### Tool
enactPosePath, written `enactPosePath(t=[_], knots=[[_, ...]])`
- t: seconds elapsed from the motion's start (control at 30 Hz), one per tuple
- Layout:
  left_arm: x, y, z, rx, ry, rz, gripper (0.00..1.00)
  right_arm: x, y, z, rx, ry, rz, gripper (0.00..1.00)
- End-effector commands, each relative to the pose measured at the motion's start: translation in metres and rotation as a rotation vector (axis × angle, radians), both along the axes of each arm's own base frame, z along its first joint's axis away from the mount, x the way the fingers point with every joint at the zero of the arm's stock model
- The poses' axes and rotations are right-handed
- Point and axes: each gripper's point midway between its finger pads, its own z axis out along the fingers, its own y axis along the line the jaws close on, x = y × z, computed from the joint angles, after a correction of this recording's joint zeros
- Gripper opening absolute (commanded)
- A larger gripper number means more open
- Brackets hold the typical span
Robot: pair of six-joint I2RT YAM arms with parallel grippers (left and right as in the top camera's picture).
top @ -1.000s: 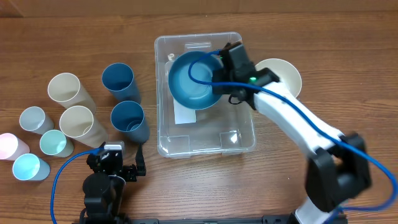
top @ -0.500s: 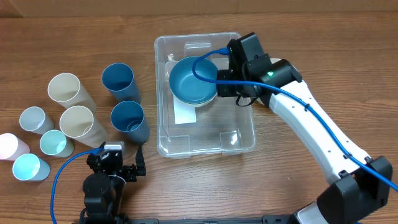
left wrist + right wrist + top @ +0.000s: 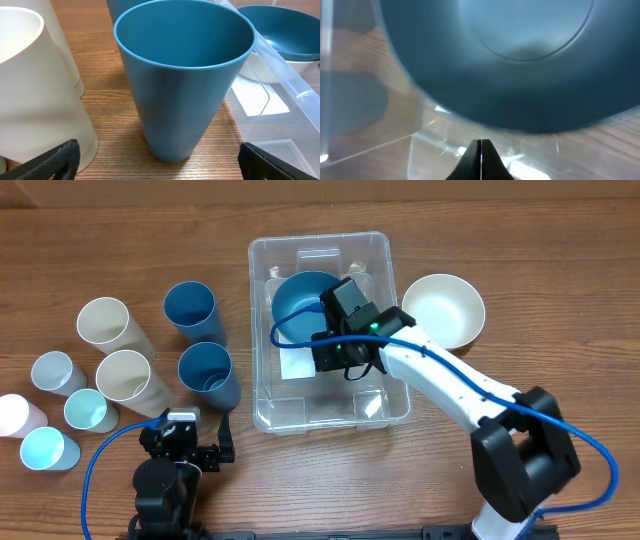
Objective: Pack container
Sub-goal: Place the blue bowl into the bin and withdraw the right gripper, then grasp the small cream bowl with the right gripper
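The clear plastic container stands mid-table with a white label on its bottom. A blue bowl sits in its far half; it fills the right wrist view. My right gripper is inside the container just on the near side of the bowl, fingers shut with nothing between them. My left gripper rests open at the front left; its open fingers frame a blue cup. The container wall shows to that cup's right.
A white bowl lies right of the container. Left of it stand two blue cups, two cream cups and several small pale cups. A cream cup is close to my left fingers.
The right gripper let go of the blue bowl, which now lies in the container. It moved from the bowl's right rim toward the container's middle and is shut. The left arm has not moved.
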Motion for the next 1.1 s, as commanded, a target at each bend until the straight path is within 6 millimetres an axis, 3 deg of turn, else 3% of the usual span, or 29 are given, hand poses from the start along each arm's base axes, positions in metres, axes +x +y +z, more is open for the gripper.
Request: enactPosePath(t=[0.0,0.07,0.17,0.33,0.43,0.53,0.57,0.6,0.67,0.7,0.73,0.8,0.87,0.9,0.97,1.07], knots=[[0.000,0.000,0.001,-0.020,-0.007,0.003,1.00,-0.008,-0.001,-0.033,-0.030,0.080,0.003,0.04],[0.000,0.000,0.001,-0.020,-0.007,0.004,1.00,-0.001,-0.004,-0.041,-0.064,0.050,-0.002,0.04],[0.000,0.000,0.001,-0.020,-0.007,0.004,1.00,0.029,-0.011,-0.034,-0.100,-0.085,-0.028,0.04],[0.000,0.000,0.001,-0.020,-0.007,0.003,1.00,0.055,-0.016,-0.006,-0.075,-0.145,-0.073,0.04],[0.000,0.000,0.001,-0.020,-0.007,0.003,1.00,0.055,-0.020,0.035,-0.069,-0.155,-0.080,0.06],[0.000,0.000,0.001,-0.020,-0.007,0.004,1.00,0.047,-0.037,0.100,-0.104,-0.206,-0.102,0.12],[0.000,0.000,0.001,-0.020,-0.007,0.003,1.00,0.046,-0.052,0.128,-0.143,-0.252,-0.138,0.18],[0.000,0.000,0.001,-0.020,-0.007,0.003,1.00,0.048,-0.077,0.159,-0.186,-0.317,-0.200,0.37],[0.000,0.000,0.001,-0.020,-0.007,0.003,1.00,0.055,-0.117,0.190,-0.213,-0.380,-0.320,0.58],[0.000,0.000,0.001,-0.020,-0.007,0.004,1.00,0.059,-0.142,0.199,-0.212,-0.390,-0.383,0.62],[0.000,0.000,0.001,-0.020,-0.007,0.003,1.00,0.064,-0.165,0.201,-0.211,-0.378,-0.455,0.65],[0.000,0.000,0.001,-0.020,-0.007,0.003,1.00,0.075,-0.228,0.190,-0.188,-0.303,-0.625,0.70],[0.000,0.000,0.001,-0.020,-0.007,0.004,1.00,0.079,-0.262,0.170,-0.122,-0.212,-0.694,0.73],[0.000,0.000,0.001,-0.020,-0.007,0.003,1.00,0.080,-0.281,0.156,-0.091,-0.154,-0.734,0.77],[0.000,0.000,0.001,-0.020,-0.007,0.003,1.00,0.079,-0.319,0.108,-0.060,-0.003,-0.818,0.83],[0.000,0.000,0.001,-0.020,-0.007,0.003,1.00,0.075,-0.338,0.050,-0.058,0.145,-0.859,0.76]])
